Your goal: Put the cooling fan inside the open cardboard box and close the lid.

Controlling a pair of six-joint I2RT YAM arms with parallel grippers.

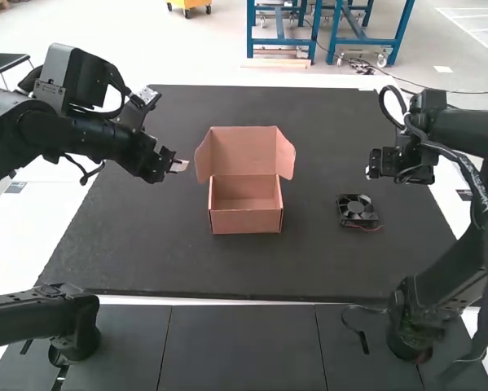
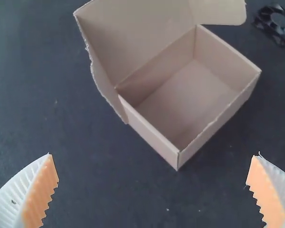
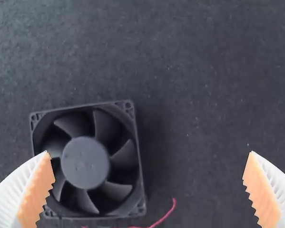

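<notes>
Cooling fan (image 1: 358, 211) lies flat on the table (image 1: 146, 244), right of the open cardboard box (image 1: 245, 213). Right jaws hang wide apart above it, off-centre, so one pad (image 3: 36, 187) may strike its frame; left jaws, also apart, hover beside the box.

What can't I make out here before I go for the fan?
- Fan, right wrist view: its red wire runs off the frame edge, and a corner sits behind a pad.
- Fan, left wrist view: cut off at the frame's corner.
- Box, high view: its front wall hides that wall's inner face.
- Right jaws, high view: too small to judge their gap.
</notes>
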